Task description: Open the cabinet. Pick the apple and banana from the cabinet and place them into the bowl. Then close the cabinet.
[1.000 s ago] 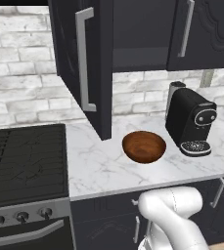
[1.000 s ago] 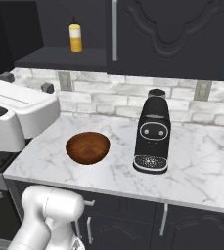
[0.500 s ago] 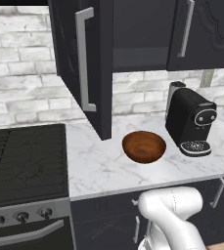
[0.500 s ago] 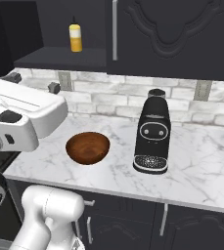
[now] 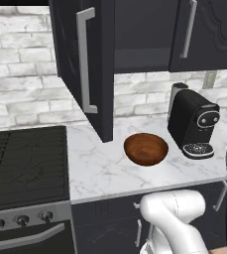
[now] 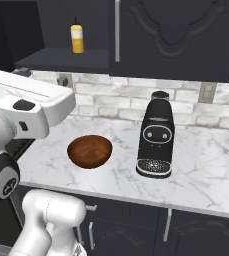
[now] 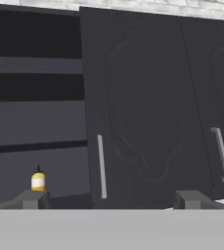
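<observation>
Black cabinet (image 5: 92, 64) has one door open, one bowl (image 5: 145, 148) below, pincer (image 7: 111, 199) apart

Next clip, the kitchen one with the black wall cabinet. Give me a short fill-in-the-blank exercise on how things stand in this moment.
1. The cabinet has its left door swung ____.
2. The wooden bowl on the counter is ____ inside.
3. Right of the bowl stands a black ____ machine.
4. On the cabinet's lower shelf stands a small ____ bottle.

Missing words: open; empty; coffee; yellow
</observation>
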{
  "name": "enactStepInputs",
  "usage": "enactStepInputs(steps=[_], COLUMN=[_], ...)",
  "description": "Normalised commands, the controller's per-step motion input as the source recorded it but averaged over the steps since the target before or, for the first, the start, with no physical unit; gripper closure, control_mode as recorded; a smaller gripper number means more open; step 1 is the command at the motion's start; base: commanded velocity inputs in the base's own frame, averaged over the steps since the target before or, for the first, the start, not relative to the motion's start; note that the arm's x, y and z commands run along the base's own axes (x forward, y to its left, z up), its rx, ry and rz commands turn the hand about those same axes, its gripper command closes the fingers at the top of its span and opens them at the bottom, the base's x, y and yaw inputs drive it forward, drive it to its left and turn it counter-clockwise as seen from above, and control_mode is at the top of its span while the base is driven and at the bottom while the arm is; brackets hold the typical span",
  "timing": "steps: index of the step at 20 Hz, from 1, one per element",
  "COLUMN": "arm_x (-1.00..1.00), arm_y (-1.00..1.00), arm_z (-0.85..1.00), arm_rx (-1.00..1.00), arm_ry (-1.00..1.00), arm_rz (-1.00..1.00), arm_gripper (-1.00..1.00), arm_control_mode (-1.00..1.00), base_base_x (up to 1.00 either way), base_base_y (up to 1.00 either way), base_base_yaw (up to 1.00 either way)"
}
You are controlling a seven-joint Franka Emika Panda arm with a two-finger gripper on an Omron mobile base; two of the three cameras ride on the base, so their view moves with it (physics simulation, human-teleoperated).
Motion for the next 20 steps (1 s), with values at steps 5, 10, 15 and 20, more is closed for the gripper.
enactStepInputs(steps=[5,10,15,20], arm_x=[0.64,0.77,0.76,0.54], arm_y=[0.03,0.00,0.00,-0.11], arm_z=[0.00,0.00,0.00,0.00], arm_rx=[0.00,0.00,0.00,0.00], arm_ry=[0.00,0.00,0.00,0.04], arm_rz=[0.01,0.05,0.09,0.09], arm_gripper=[-1.00,-1.00,-1.00,-1.00], arm_control_mode=[-1.00,-1.00,-1.00,-1.00], base_base_x=[0.00,0.00,0.00,0.00], base_base_y=[0.00,0.00,0.00,0.00], base_base_yaw=[0.00,0.00,0.00,0.00])
